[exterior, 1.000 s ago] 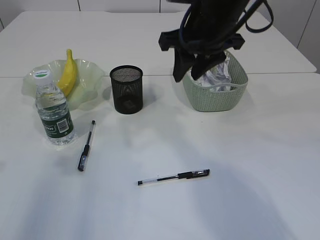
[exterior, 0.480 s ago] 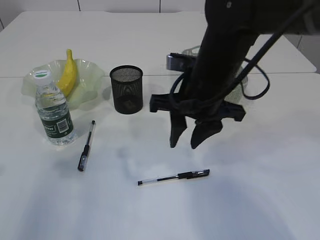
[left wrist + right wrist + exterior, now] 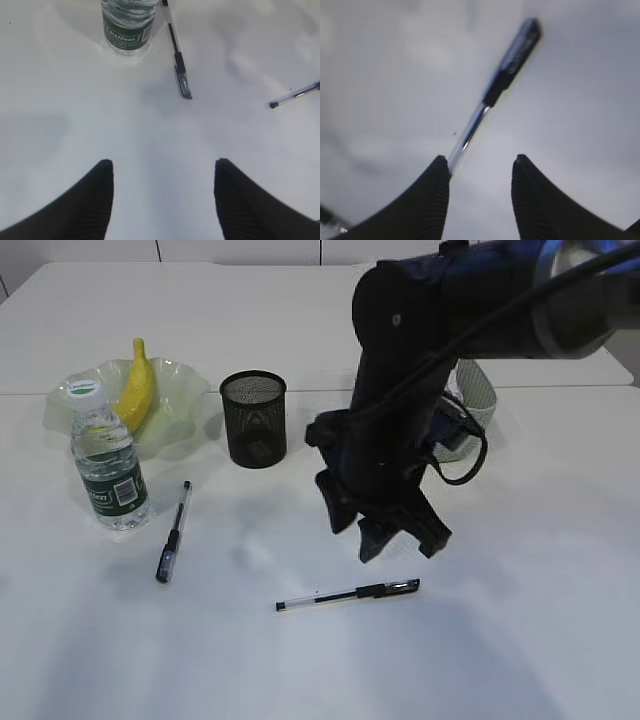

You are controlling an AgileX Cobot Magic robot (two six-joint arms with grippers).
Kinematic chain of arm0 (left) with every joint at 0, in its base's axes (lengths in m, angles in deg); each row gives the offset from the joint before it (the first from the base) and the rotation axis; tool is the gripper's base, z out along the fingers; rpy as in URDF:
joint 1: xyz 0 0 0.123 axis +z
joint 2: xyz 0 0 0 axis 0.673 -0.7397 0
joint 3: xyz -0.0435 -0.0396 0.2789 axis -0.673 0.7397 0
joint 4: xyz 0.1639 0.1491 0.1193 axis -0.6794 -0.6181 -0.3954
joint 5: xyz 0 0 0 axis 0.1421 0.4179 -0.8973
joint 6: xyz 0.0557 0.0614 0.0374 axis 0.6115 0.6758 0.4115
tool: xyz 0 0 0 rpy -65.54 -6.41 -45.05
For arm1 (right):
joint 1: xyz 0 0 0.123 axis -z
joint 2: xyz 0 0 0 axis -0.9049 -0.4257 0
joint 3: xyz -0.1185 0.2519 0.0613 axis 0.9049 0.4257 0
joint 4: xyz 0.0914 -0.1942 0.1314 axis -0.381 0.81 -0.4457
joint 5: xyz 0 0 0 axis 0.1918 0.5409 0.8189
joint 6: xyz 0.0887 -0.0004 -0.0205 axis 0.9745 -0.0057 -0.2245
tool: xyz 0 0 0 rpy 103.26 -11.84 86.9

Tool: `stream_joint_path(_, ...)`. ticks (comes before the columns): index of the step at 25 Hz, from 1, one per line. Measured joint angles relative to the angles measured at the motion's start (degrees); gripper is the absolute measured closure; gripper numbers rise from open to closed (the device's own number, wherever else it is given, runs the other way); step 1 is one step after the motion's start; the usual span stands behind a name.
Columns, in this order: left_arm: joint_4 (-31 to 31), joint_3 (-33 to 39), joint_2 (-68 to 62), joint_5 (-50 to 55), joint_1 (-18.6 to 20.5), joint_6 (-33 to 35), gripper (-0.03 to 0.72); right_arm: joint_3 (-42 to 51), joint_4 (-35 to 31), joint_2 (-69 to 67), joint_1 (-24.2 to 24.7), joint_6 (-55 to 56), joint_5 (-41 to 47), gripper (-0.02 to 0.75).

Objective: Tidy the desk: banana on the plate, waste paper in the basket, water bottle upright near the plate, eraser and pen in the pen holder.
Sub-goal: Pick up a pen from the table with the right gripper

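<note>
Risk of a missed or skewed pick on the near pen

Pen (image 3: 348,593) lies flat on the worktop (image 3: 520,640) just below my right pincer (image 3: 385,540), whose jaws stand partly open and hold nothing. In my wrist view the barrel runs slantwise, its clear end close by one finger (image 3: 437,185) rather than centred in the gap. If I drop as I am, that finger could land on the barrel and roll or flick it away, or I could pinch it off-centre so it swings. My left pincer (image 3: 162,200) is open and empty too; the second pen (image 3: 176,55) lies ahead of it, beside the bottle (image 3: 127,25). Holder (image 3: 253,418) stands well off to my left.
</note>
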Motion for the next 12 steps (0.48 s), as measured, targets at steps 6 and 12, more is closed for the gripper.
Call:
stream_joint_path(6,0.0,0.0,0.0,0.08,0.0,0.0,0.235,0.0,3.75,-1.05,0.0,13.76,3.02,0.425)
stream_joint_path(12,0.0,0.0,0.0,0.08,0.0,0.0,0.235,0.0,3.22,-3.27,-3.18,27.11,4.19,0.425)
